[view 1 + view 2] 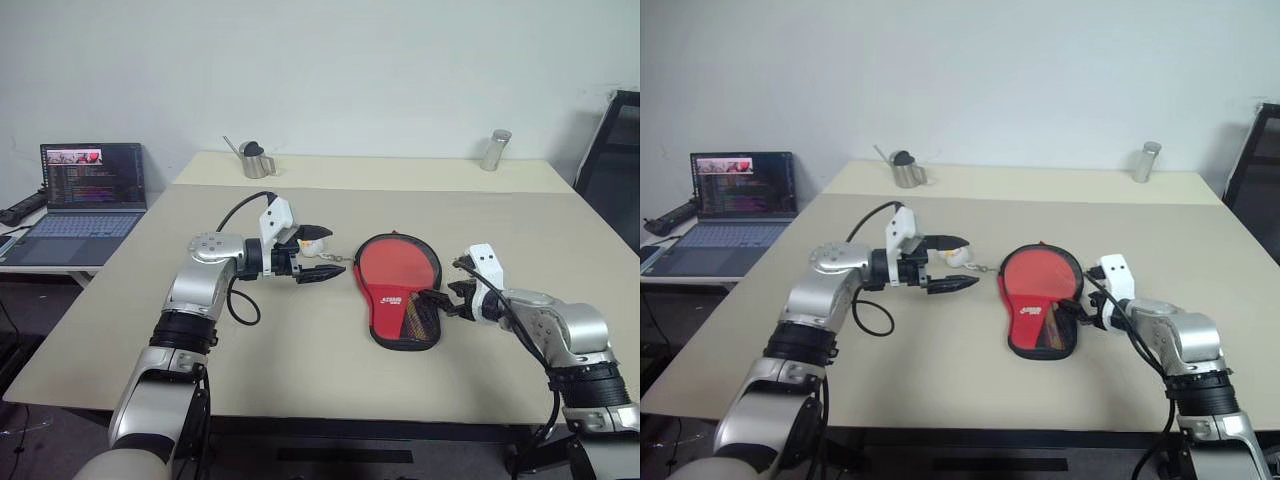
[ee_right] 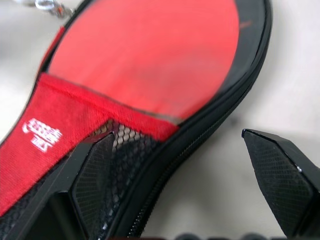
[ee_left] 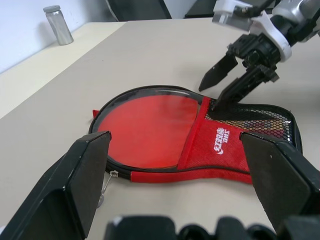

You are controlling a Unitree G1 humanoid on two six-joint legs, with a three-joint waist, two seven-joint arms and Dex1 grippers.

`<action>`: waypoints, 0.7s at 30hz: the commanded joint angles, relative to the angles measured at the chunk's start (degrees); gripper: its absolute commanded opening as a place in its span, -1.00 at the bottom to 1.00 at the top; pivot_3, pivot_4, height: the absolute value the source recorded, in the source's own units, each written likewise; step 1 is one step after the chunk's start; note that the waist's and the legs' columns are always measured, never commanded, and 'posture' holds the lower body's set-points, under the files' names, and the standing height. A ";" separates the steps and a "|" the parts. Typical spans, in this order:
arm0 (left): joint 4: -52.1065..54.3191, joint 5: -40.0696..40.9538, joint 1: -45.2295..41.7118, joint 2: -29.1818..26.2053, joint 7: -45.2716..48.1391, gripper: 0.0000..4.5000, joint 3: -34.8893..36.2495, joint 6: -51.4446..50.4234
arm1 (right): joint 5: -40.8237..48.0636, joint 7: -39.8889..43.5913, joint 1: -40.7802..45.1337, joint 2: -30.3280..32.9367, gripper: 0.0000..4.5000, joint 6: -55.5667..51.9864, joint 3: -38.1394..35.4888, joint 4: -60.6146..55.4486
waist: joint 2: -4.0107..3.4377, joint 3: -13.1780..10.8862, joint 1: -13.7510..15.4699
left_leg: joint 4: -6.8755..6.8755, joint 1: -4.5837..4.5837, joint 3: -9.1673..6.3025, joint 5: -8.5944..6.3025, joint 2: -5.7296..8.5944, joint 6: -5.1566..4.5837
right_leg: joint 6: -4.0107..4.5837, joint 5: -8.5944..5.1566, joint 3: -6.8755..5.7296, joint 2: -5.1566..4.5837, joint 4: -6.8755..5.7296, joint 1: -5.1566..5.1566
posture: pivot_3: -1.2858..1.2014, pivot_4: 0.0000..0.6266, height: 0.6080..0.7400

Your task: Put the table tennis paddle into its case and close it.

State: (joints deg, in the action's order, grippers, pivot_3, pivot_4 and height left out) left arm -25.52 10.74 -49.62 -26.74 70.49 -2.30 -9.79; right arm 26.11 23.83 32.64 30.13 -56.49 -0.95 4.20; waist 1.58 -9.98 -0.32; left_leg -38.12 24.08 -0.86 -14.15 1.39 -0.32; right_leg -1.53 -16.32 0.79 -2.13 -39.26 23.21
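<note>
While the case point(image 1: 400, 295) lies closed and flat on the table point(image 1: 300, 350), the table tennis paddle point(image 1: 398, 264) sits inside it, red face up, tucked under the mesh pocket. Beside the case's handle end, the right gripper point(image 1: 440, 302) is spread wide, one finger over the mesh. Past the round end, the left gripper point(image 1: 322, 253) is wide open and holds nothing
</note>
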 commanded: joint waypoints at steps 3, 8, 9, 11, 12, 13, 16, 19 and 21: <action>2.12 1.07 -0.85 -0.33 -0.50 1.00 0.00 0.03 | -1.60 2.13 0.17 -0.13 0.99 1.32 0.61 -0.38 | 0.00 0.00 -0.01 | 0.00 0.00 0.00 0.00 0.00 0.00 | 0.00 0.00 0.00 0.00 -0.01 0.00 | 0.03 -0.52 1.00; 2.08 1.16 -0.90 -0.31 -0.77 1.00 -0.02 0.16 | -2.33 3.20 -0.09 -0.95 0.99 0.91 1.14 -0.23 | 0.00 0.00 -0.04 | 0.00 -0.02 0.00 0.00 0.00 0.00 | 0.00 0.00 0.01 0.00 -0.03 0.00 | 0.03 -0.52 1.00; 2.07 1.18 -0.88 -0.32 -0.78 1.00 -0.04 0.18 | -2.44 3.29 0.03 -1.36 0.99 0.69 1.30 -0.04 | 0.00 0.00 -0.06 | 0.00 -0.03 0.01 0.00 0.00 0.00 | 0.00 0.00 0.01 0.00 -0.04 0.00 | 0.03 -0.52 1.00; 2.03 1.17 -0.89 -0.33 -0.85 1.00 -0.09 0.23 | -2.82 3.29 0.22 -2.22 0.82 0.27 1.81 0.43 | -0.01 0.00 -0.20 | 0.00 -0.06 0.01 0.00 0.00 0.00 | 0.00 0.00 0.02 0.00 -0.08 0.00 | 0.03 -0.52 1.00; 2.01 1.17 -0.90 -0.35 -0.90 1.00 -0.11 0.26 | -3.00 3.26 0.29 -2.64 0.72 0.07 2.03 0.82 | -0.01 0.01 -0.26 | 0.00 -0.08 0.02 0.00 0.00 0.00 | 0.00 0.00 0.03 0.00 -0.11 0.00 | 0.03 -0.52 1.00; 1.99 1.14 -0.91 -0.38 -0.95 1.00 -0.16 0.32 | -3.23 3.29 0.31 -3.01 0.58 -0.02 2.32 1.26 | -0.01 0.01 -0.32 | 0.00 -0.10 0.04 0.00 0.00 0.00 | 0.00 0.00 0.05 0.00 -0.14 0.00 | 0.03 -0.52 1.00; 1.95 1.03 -0.92 -0.55 -1.12 1.00 -0.32 0.50 | -3.78 3.47 0.32 -3.79 0.10 -0.38 2.91 2.03 | 0.00 0.01 -0.60 | -0.01 -0.17 0.05 0.00 0.00 0.00 | 0.00 0.00 0.06 0.00 -0.23 -0.01 | 0.03 -0.52 1.00; 2.07 1.13 -0.77 -0.85 -1.17 1.00 -0.34 0.55 | -4.17 3.80 -0.01 -4.46 -0.35 -0.70 3.73 2.00 | 0.00 0.03 -1.01 | -0.06 -0.22 0.04 0.01 0.00 0.01 | 0.00 0.00 0.06 0.00 -0.37 -0.03 | 0.03 -0.52 1.00; 2.11 1.18 -0.60 -1.12 -1.13 1.00 -0.32 0.56 | -4.46 3.79 -0.13 -5.00 -0.62 -0.65 3.92 2.24 | 0.01 0.03 -1.28 | -0.09 -0.24 0.04 0.01 0.00 0.01 | 0.00 0.00 0.06 0.00 -0.44 -0.03 | 0.03 -0.52 1.00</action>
State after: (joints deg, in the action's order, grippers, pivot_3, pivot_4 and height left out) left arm -25.51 11.13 -49.62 -26.94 69.39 -3.08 -9.79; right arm 22.60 27.47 33.14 25.60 -56.09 1.50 5.38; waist 1.59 -9.94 -1.59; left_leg -38.23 23.83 -0.82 -14.14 1.39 -0.31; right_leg -1.53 -16.33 0.85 -2.13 -39.74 23.18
